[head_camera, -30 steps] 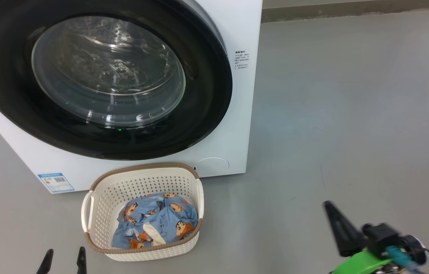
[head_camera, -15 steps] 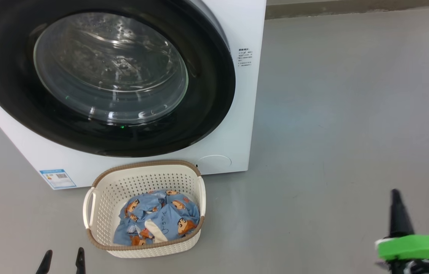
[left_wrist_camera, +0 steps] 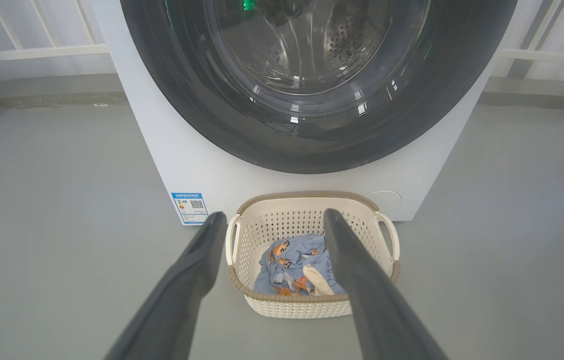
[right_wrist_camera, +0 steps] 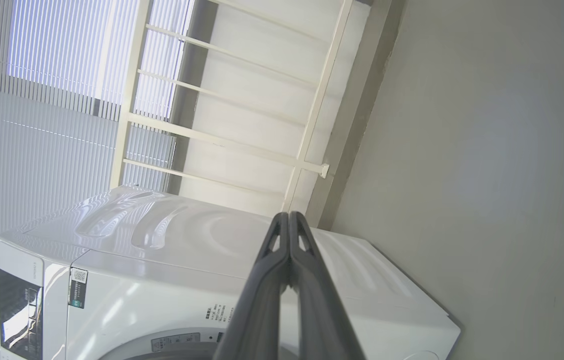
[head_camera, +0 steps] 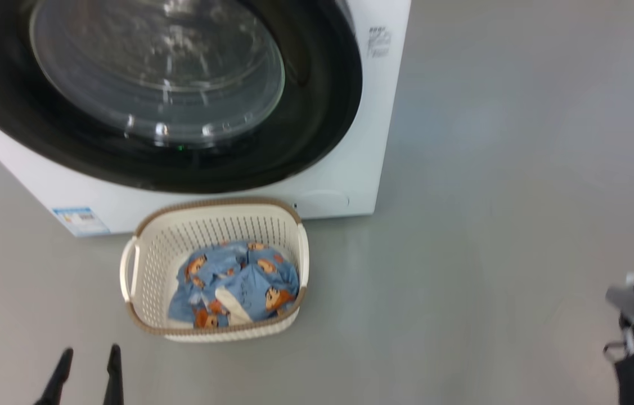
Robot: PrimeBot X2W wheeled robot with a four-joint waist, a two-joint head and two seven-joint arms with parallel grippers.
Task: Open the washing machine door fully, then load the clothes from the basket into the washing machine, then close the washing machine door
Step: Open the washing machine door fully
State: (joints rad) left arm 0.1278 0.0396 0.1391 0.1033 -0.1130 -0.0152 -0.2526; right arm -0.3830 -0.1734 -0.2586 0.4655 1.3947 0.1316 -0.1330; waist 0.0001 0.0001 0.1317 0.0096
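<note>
washing machine door (head_camera: 156, 67): glossy black rim, clear glass bowl, shut, facing the robot | clothes (head_camera: 235, 284): blue, orange cartoon print, crumpled in cream basket (head_camera: 215, 203) just before the washing machine (head_camera: 384, 112) | floor (head_camera: 491, 169): grey, stretching wide rightward | basket long axis along machine front | left gripper (head_camera: 90, 350) spread, short of basket | right gripper (right_wrist_camera: 289, 215) pressed together

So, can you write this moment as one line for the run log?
washing machine door: closed | clothes: in basket | left hand: open, empty | right hand: shut, empty | stage: door not yet opened
</note>
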